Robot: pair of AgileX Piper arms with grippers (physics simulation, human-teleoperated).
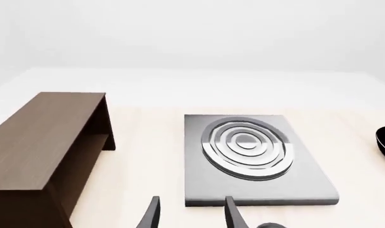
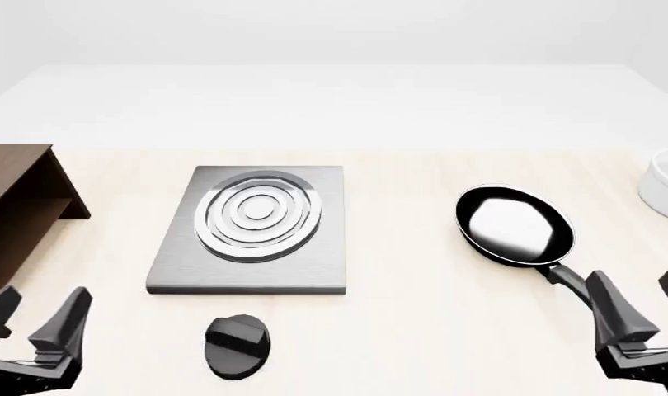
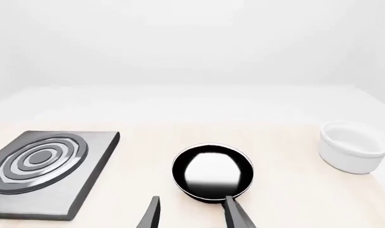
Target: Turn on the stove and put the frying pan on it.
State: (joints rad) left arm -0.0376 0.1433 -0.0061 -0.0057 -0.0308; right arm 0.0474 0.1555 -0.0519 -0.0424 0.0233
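1. Far left of the front view, your dark wooden shelf (image 2: 15, 206) sits at the surface's (image 2: 422, 313) edge, open side facing the stove, and only part of it is in frame.
2. Your left gripper (image 2: 35, 318) hangs low at the near left corner, fingers spread wide with nothing between them. It's well apart from everything on the surface.
3. Next across is the stove (image 2: 257, 227), a flat grey slab lying left of centre with its silver burner rings (image 2: 259, 213) facing up and nothing on top of it.
4. Just in front of the stove's near edge sits the round black knob (image 2: 237, 346), apart from the slab. Which way it's turned, you can't really tell from here.
5. Right of centre comes the frying pan (image 2: 515, 226), resting on the surface well apart from the stove, pale glossy inside showing, its long black handle (image 2: 567, 279) running toward your right arm.
6. Your right gripper (image 2: 646, 304) is at the near right, fingers parted wide and empty. In the right wrist view the handle end looks to lie right by one finger (image 3: 237, 216), but contact is unclear.
7. Far right, a white bowl (image 2: 666, 186) stands at the frame's edge, beyond the pan.
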